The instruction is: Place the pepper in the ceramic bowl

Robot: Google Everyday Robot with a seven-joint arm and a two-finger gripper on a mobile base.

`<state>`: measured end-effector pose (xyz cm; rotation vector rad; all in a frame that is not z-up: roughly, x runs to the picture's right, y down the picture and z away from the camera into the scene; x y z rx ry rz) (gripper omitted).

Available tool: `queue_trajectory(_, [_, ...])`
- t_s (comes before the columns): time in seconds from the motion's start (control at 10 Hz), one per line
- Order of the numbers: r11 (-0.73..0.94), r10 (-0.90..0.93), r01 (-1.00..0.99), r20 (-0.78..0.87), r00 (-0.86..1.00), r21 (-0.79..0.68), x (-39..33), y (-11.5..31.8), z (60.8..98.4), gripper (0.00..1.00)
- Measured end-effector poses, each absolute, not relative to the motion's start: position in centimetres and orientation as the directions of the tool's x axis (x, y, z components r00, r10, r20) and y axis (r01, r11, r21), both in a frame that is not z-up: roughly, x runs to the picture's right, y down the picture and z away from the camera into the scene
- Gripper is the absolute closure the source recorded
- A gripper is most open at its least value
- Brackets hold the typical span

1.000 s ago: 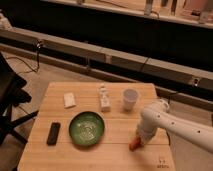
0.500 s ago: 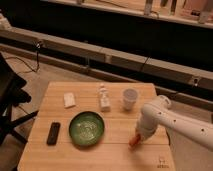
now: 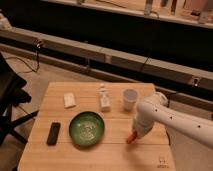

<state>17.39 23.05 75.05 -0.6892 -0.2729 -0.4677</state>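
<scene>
The pepper (image 3: 131, 138), small and red-orange, hangs tilted from the tip of my gripper (image 3: 134, 133), just above the wooden table (image 3: 105, 157) at its right front. The gripper is shut on the pepper; the white arm reaches in from the right and hides most of the gripper. The ceramic bowl (image 3: 87, 129), round, glossy green and with nothing in it, sits on the table to the left of the pepper, about one bowl's width away.
A white cup (image 3: 130, 99) stands behind the gripper. A small white bottle-like object (image 3: 104, 97) and a white block (image 3: 69, 100) sit at the back. A black flat device (image 3: 53, 133) lies left of the bowl. A dark chair (image 3: 7, 100) is off the table's left.
The gripper and the pepper have moved slightly up and to the left, toward the bowl. Nothing else on the table has moved.
</scene>
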Motion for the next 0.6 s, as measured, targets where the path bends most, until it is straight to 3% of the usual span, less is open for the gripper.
queue_trajectory(0.6, [0.669, -0.371, 0.547, 0.412, 0.832, -0.503, 14.5, 20.7, 74.0, 1.0])
